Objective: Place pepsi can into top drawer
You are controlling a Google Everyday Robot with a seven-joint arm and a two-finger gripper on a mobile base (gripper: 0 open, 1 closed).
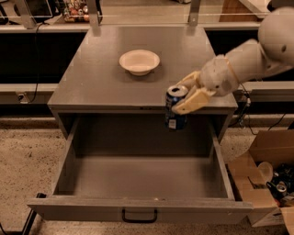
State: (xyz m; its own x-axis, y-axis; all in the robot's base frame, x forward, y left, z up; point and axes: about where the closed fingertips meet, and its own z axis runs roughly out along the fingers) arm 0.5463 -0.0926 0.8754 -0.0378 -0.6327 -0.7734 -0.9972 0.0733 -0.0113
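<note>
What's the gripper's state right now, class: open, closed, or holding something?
Gripper: closed on the pepsi can, holding it in the air by the cabinet's front edge, above the back of the open top drawer.

Can (174, 120): one, blue.
Hand (178, 97): one, two fingers (195, 99), clamped on the can, held over the back of the drawer at the desk's front right edge.
Arm (248, 59): one.
Drawer (138, 209): one, pulled open; one black handle (139, 215).
Desk (87, 87): one.
Bowl (139, 61): one, white, on the desk.
Posts (94, 13) at the desk's rear: two.
Box (257, 193): one, cardboard, right of the drawer; contents too jumbled to count.
</note>
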